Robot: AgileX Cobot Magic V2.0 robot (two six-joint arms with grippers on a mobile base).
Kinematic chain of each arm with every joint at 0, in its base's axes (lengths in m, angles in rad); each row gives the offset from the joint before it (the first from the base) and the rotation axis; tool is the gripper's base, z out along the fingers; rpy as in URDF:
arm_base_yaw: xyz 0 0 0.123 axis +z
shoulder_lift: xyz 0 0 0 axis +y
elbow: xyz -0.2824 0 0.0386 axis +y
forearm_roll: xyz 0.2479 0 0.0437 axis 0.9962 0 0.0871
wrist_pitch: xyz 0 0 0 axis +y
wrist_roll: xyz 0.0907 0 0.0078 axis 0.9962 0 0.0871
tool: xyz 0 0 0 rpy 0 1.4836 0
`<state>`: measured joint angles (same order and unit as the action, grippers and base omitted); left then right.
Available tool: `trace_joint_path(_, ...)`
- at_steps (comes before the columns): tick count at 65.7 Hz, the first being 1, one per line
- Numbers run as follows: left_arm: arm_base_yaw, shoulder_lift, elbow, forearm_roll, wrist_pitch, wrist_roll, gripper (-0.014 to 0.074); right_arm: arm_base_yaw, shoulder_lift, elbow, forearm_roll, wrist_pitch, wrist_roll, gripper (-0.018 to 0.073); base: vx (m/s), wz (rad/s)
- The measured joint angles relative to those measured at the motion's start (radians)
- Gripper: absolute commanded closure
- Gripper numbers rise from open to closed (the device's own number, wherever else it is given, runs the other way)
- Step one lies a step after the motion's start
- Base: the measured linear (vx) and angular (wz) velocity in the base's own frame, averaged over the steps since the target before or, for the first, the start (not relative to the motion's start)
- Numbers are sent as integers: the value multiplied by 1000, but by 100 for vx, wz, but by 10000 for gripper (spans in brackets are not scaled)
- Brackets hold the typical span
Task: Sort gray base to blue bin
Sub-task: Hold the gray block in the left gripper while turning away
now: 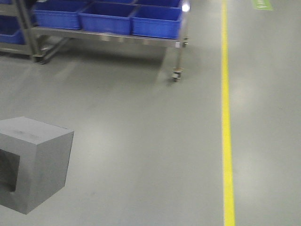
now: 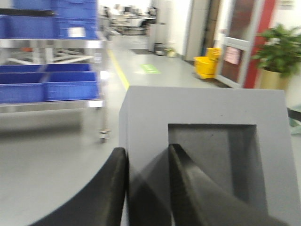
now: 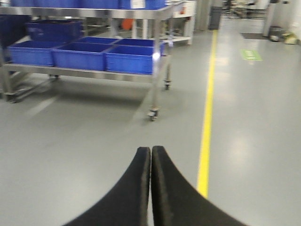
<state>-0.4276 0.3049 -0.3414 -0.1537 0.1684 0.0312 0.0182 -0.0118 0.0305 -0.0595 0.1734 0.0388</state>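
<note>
Gray floor (image 1: 141, 141) behind matte gray base (image 1: 42, 155) with sunken square recess.

1. The left gripper (image 2: 146, 157) reaches in from 6 o'clock, its two black fingers (image 2: 110, 193) pointing toward 12 and clamped across one wall of the gray base (image 2: 207, 106).
2. The right gripper (image 3: 151, 151) also points toward 12, its fingers pressed flat together, tip to tip.

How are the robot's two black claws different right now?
The left gripper pinches a wall of the gray block, one finger inside its square hollow; the right gripper holds nothing. The left gripper's fingers stand apart around that wall; the right gripper's fingers press together. Both have curved black fingers.
</note>
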Motion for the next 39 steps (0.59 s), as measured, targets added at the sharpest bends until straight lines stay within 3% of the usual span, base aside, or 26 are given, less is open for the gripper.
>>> trace_joint_path(18,0,0,0,0,0,0,602,0,0,0,0,0,0,568,10,-51)
trace_joint_path(39,0,0,0,0,0,0,602,0,0,0,0,0,0,568,20,-22)
